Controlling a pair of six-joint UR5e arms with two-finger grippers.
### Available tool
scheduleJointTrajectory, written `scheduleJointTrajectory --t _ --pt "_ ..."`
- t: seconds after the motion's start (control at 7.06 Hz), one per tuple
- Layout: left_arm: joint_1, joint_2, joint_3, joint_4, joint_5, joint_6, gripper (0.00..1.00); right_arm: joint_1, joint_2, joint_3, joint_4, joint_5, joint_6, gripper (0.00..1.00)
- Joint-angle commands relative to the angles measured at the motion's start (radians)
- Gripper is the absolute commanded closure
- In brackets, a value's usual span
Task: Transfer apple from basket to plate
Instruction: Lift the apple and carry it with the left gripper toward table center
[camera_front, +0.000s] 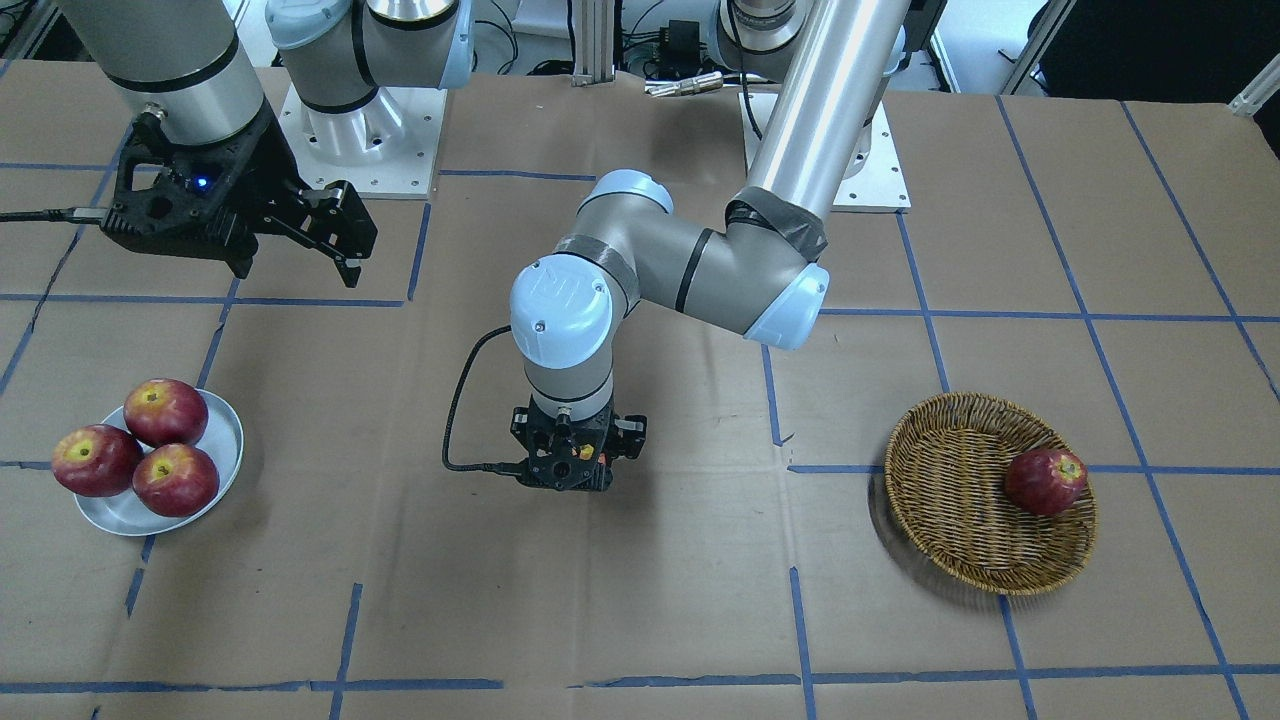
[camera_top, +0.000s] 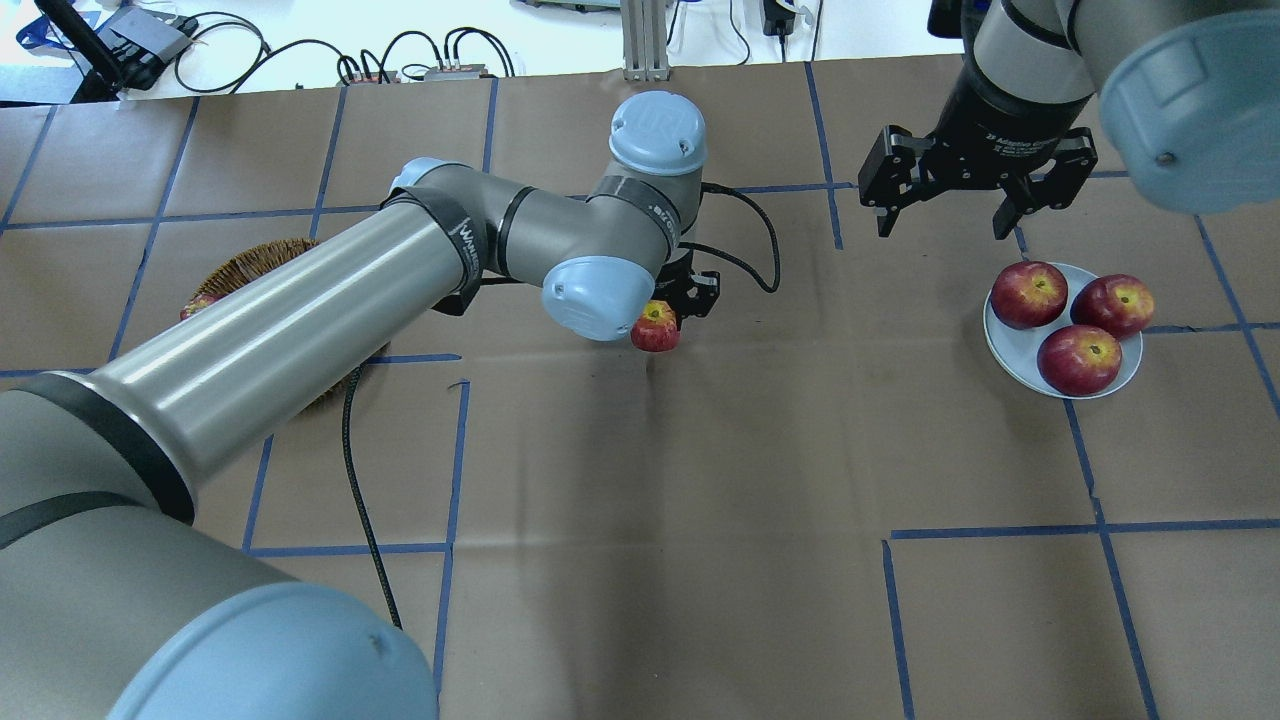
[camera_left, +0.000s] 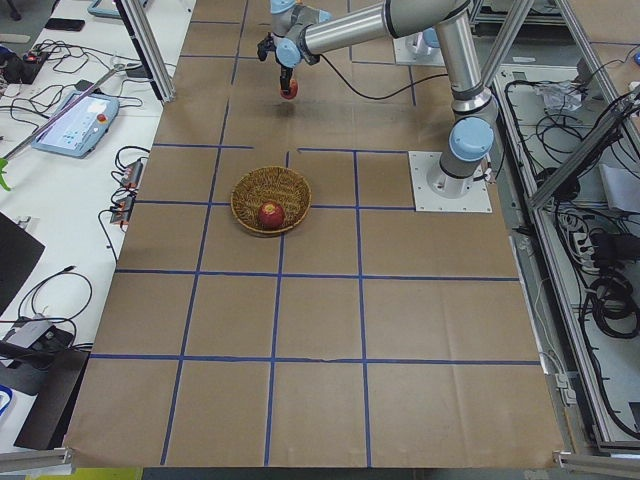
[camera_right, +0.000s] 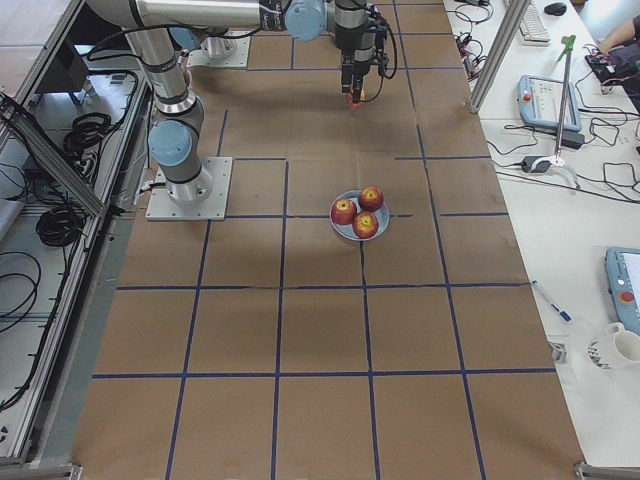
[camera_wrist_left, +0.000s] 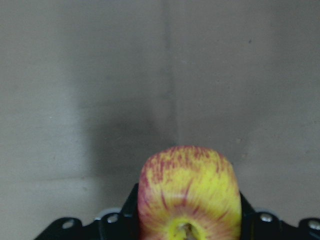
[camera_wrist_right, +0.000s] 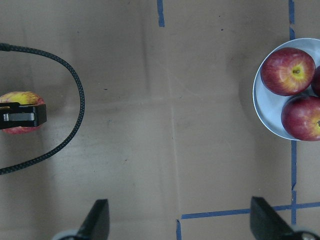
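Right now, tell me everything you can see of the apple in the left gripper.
The apple is small, yellow with red streaks, smooth-skinned, its stem hollow turned toward the wrist camera. The left gripper is shut on its sides; nothing else touches it. It hangs above the brown paper table, between basket and plate.

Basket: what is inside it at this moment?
One dark red apple lies inside the basket, off centre; the rest of its weave shows bare. In the overhead view the left arm covers most of the basket, so little of the inside shows there.
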Motion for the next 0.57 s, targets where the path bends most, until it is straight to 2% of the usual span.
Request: scheduleJointTrajectory --t 0.0,0.42 --pt "-0.007 -0.014 -0.015 0.003 0.001 -0.005 0.45 0.0 0.0 0.0 -0.001 -0.016 -0.002 0.0" --pt "-0.007 -0.013 -0.013 0.003 0.001 -0.003 0.37 0.0 0.0 0.0 -0.001 -0.017 -0.002 0.0"
